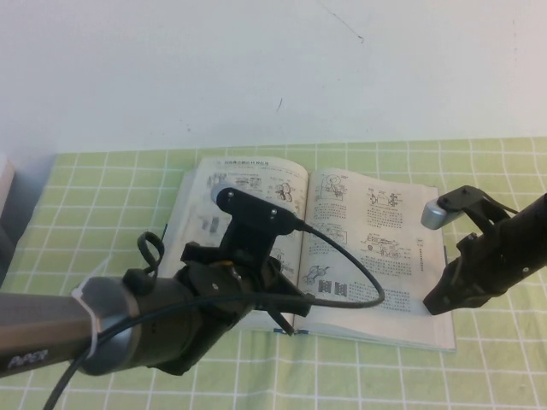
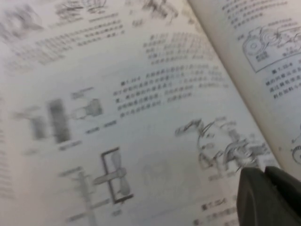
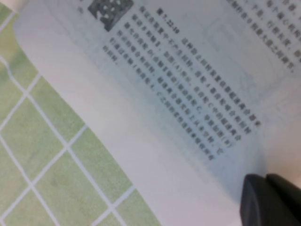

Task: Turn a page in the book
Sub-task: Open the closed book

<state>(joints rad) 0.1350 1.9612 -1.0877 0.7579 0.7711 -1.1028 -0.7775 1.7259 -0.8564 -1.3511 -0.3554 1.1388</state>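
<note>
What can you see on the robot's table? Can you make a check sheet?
Surface: green checked tablecloth.
Job's things: large open textbook lying flat; right-hand white printed page lying flat.
Clutter: nothing seen.
Grippers: left gripper shut, raised over the left-hand page; right gripper shut, at the right page's outer edge.
Cables: black cable looping from the left wrist over the book.
Surroundings: plain white wall behind the table.
</note>
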